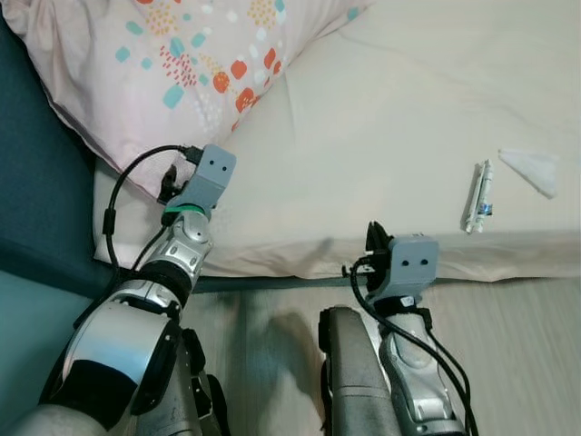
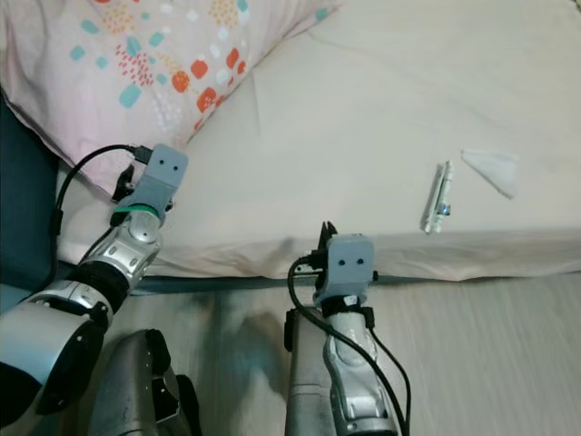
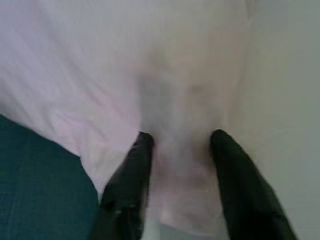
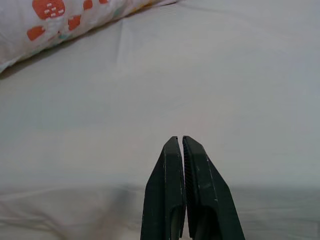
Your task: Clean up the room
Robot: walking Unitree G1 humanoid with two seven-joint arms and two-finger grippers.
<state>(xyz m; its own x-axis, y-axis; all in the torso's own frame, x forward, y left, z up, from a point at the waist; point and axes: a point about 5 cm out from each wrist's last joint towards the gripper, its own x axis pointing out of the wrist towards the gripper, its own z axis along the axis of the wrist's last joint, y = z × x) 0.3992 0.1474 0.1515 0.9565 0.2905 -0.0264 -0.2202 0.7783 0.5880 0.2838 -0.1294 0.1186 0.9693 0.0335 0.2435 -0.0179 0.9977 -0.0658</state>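
A pink pillow [image 1: 182,64] with orange and teal spots lies at the head of the bed [image 1: 381,118]. My left gripper [image 3: 180,140] is open at the pillow's lower corner [image 3: 125,65], with one black finger on each side of the fabric. Down at the bed's front edge, my right gripper [image 4: 180,139] is shut with nothing in it and points across the cream sheet [image 4: 200,75]. Farther right on the sheet lie a thin white wrapped stick [image 1: 478,195] and a crumpled white tissue [image 1: 534,169].
A dark teal headboard or frame [image 1: 36,200] runs along the left of the bed. Pale wood floor [image 1: 517,354] lies in front of the mattress edge, under my arms.
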